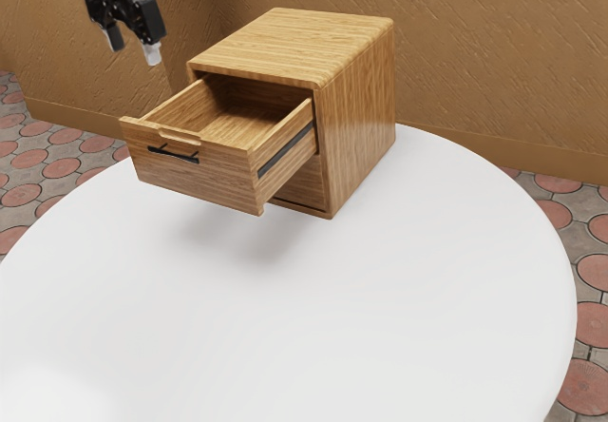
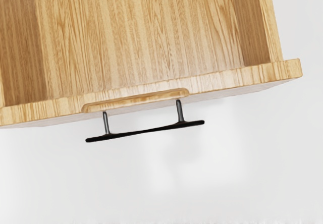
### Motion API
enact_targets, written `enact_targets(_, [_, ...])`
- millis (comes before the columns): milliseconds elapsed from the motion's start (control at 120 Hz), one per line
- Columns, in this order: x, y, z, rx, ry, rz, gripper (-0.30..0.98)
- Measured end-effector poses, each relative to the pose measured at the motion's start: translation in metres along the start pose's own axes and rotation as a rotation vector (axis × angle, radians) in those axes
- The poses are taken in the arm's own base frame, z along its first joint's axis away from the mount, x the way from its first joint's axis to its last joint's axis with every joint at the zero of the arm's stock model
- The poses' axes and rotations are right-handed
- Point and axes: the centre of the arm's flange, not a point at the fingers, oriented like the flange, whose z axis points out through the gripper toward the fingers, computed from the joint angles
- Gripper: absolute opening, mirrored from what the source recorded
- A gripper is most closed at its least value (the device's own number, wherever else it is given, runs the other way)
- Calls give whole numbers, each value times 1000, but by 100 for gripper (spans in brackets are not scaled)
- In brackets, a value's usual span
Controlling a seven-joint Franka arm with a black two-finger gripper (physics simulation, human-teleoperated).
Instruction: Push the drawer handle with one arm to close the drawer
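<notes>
High at the exterior view's upper left hangs the black gripper [image 1: 133, 49], its two pale-tipped fingers apart with nothing between them. It is above the level of the drawer and does not touch it. The wooden drawer [image 1: 195, 170] stands pulled out from the upper part of the cabinet [image 1: 356, 123]. A dark bar handle [image 1: 174, 154] is fixed to the drawer's front. In the wrist view the handle [image 2: 146, 131] stands out on two posts from the front of the drawer [image 2: 227, 80], whose bare inside is seen from above.
The cabinet stands on a round white table [image 1: 332, 308], near its far edge. A brown textured wall [image 1: 484, 61] rises behind it. Beneath the pulled-out drawer is a gap above the tabletop, with a lower front partly in view.
</notes>
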Motion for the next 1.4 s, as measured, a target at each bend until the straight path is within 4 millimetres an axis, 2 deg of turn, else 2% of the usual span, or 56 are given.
enact_targets(117, [0,-2,3,-3,-6,3,69])
enact_targets(200, [-4,3,16,-19,-37,14,69])
enact_targets(217, [-9,6,18,-23,-38,19,69])
enact_targets(308, [-73,36,6,-36,-12,42,69])
enact_targets(350, [-94,47,5,-36,-5,42,68])
enact_targets(433, [-117,54,27,-47,-32,2,53])
enact_targets(500, [-123,54,55,-51,-58,-40,35])
enact_targets(558, [-122,54,81,-50,-69,-77,22])
enact_targets(642, [-115,44,114,-51,-67,-144,9])
enact_targets(767, [-91,33,149,-46,-54,-215,-1])
enact_targets(858, [-76,27,166,-41,-39,-251,-5])
enact_targets(1192, [-32,13,195,-23,13,-298,-9])
enact_targets(1400, [-5,6,201,2,37,-294,-10])
